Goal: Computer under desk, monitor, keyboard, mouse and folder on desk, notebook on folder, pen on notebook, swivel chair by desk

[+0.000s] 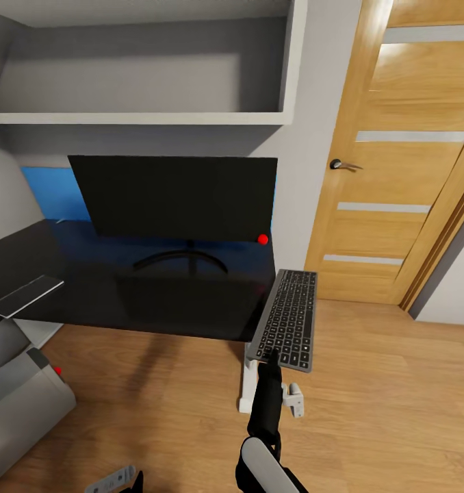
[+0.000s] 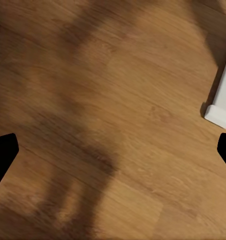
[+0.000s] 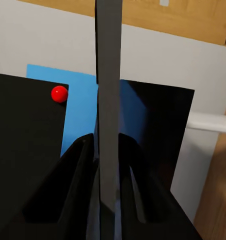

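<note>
A black monitor point(image 1: 174, 198) stands on the dark desk point(image 1: 122, 294) on a curved foot. My right gripper point(image 1: 269, 356) is shut on the near end of the grey keyboard point(image 1: 288, 316). The keyboard is held lengthwise along the desk's right edge, mostly hanging past it above the floor. In the right wrist view the keyboard point(image 3: 108, 90) shows edge-on between the two black fingers point(image 3: 82, 155), with the gripper point(image 3: 107, 147) closed on it. My left gripper point(image 2: 113, 150) is open over bare wooden floor. A flat grey slab point(image 1: 27, 294) lies at the desk's left end; I cannot tell what it is.
A white desk leg point(image 1: 248, 383) stands just left of my right arm. A grey rounded body point(image 1: 20, 411) with a small red dot fills the lower left. A wall shelf point(image 1: 143, 118) hangs above the monitor. A wooden door point(image 1: 396, 171) is at the right, with open floor before it.
</note>
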You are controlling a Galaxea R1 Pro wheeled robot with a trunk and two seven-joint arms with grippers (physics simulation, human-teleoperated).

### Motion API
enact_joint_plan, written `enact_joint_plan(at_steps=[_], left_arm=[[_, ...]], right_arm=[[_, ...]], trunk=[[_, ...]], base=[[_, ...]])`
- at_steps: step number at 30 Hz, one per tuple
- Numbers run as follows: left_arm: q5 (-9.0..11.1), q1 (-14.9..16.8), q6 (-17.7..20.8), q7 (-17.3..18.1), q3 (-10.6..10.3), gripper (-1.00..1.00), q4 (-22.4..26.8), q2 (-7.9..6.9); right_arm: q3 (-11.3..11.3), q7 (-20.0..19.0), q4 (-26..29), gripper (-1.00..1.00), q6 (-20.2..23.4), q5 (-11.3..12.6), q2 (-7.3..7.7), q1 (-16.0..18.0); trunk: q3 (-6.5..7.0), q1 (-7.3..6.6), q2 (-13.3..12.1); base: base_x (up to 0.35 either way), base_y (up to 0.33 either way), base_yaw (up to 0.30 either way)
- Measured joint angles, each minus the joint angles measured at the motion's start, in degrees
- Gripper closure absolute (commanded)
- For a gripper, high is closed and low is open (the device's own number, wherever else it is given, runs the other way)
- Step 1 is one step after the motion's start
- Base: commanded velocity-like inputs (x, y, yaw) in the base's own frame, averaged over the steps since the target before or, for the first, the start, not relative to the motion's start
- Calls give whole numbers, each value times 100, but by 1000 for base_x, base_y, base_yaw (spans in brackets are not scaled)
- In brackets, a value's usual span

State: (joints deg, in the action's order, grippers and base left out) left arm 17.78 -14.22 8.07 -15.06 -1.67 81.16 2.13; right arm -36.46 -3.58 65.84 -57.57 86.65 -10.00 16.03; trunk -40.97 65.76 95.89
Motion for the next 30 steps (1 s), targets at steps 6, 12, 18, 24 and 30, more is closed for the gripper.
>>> enact_joint_plan(at_steps=[6,12,18,24,30], left_arm=[[-4,2,-2,6,-1,-100,-6,0],[-4,2,-2,3,-2,-100,-7,0],[-4,-1,-1,2,-1,-100,-14,0],[-3,1,5,3,-2,-100,-92,0],[-4,0,0,4,-2,-100,-126,0]], right_arm=[[0,-2,-1,100,0,-2,0,0],[-3,-2,-1,100,0,-5,0,0],[-8,-2,-1,100,0,-11,0,0],[-1,-4,-1,100,0,-10,0,0],[-1,-4,-1,100,0,-9,0,0]], trunk=[[0,1,0],[0,0,0],[0,0,0],[0,0,0],[0,0,0]], base=[[-99,92,0],[-11,10,0],[-1,125,0],[0,24,0],[6,6,0]])
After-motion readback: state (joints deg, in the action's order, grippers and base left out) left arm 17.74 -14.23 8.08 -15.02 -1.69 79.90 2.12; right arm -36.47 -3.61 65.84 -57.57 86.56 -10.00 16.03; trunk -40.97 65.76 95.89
